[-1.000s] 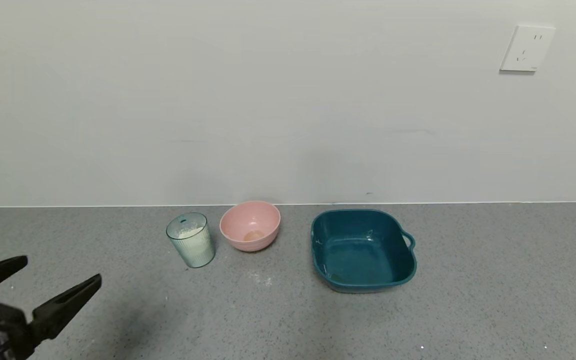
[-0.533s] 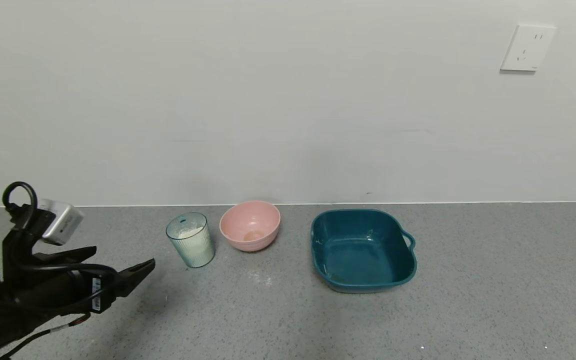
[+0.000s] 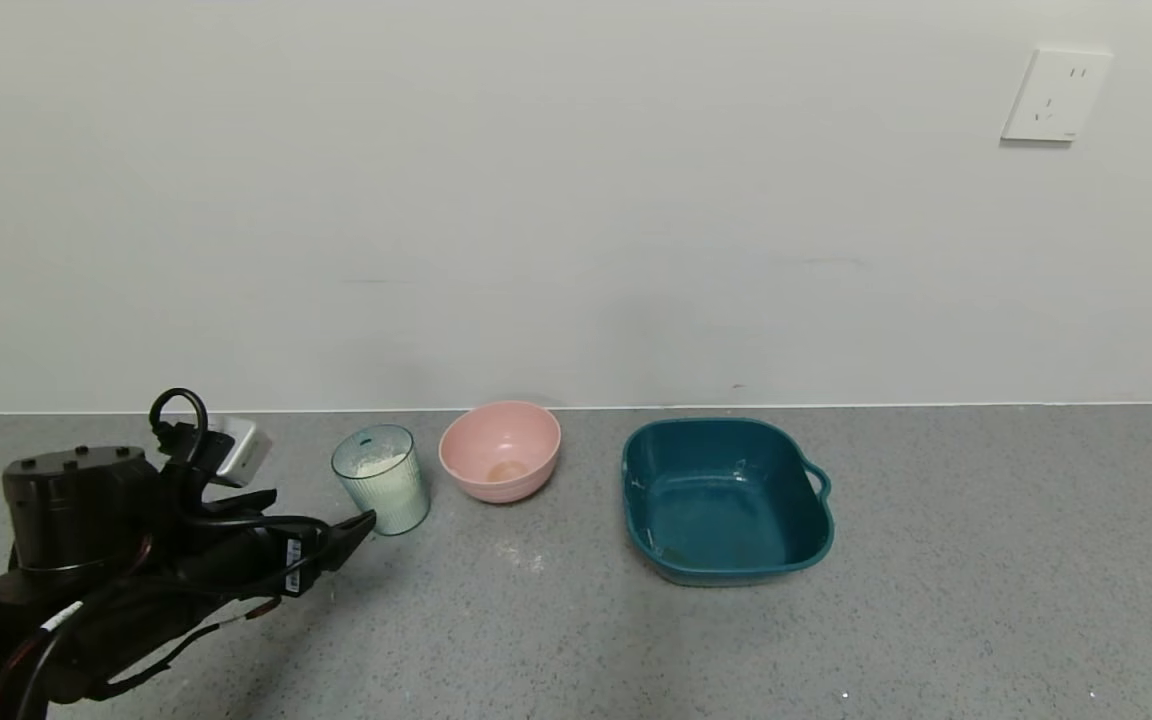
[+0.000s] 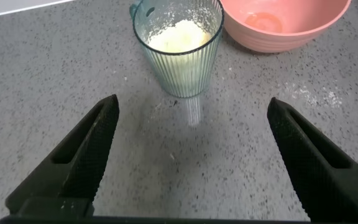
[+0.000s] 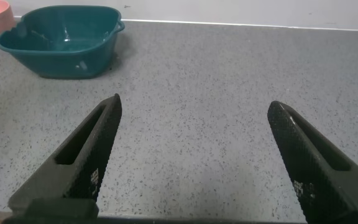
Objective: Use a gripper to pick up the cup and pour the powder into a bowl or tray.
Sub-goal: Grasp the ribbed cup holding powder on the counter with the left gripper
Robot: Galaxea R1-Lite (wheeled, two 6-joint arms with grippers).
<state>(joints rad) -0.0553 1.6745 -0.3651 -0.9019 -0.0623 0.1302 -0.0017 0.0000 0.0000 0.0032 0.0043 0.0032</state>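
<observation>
The ribbed pale blue-green cup (image 3: pixel 382 479) stands upright on the grey counter and holds white powder (image 3: pixel 379 466). The pink bowl (image 3: pixel 500 450) sits just to its right. My left gripper (image 3: pixel 321 520) is open and empty, over the counter, just left of the cup and in front of it, fingers pointing at it. In the left wrist view the cup (image 4: pixel 178 46) with its powder (image 4: pixel 174 38) stands ahead of the open gripper (image 4: pixel 191 109), with the bowl (image 4: pixel 284 22) beside it. My right gripper (image 5: pixel 194 106) is open and empty, out of the head view.
A dark teal square tray (image 3: pixel 724 498) with a handle sits right of the bowl and also shows in the right wrist view (image 5: pixel 61 40). A few white specks (image 3: pixel 526 558) lie on the counter in front of the bowl. A wall runs behind everything.
My left arm has swung in from the lower left, rightward and toward the cup, its fingertips now close to the cup. The cup, bowl and tray have not moved.
</observation>
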